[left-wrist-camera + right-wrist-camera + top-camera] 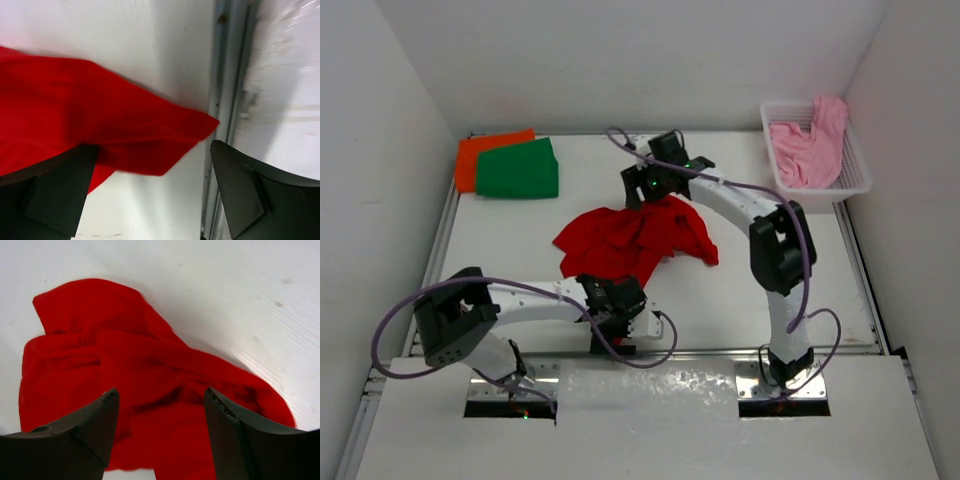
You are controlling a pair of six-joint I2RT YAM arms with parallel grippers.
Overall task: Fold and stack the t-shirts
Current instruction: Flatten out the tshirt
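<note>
The red t-shirt (635, 240) lies crumpled in the middle of the table. My left gripper (618, 302) is open at its near edge; in the left wrist view a corner of the red shirt (100, 125) lies between and beyond the jaws (152, 190). My right gripper (655, 190) is open over the shirt's far edge; the right wrist view shows bunched red cloth (145, 390) between the jaws (160, 410). The green t-shirt (519, 168) lies folded on the orange t-shirt (483, 152) at the far left. The light pink t-shirt (810, 148) hangs in the basket.
The white lattice basket (855, 175) stands at the far right corner. A metal rail (222, 110) runs along the table's near edge close to my left gripper. White walls enclose the table on three sides.
</note>
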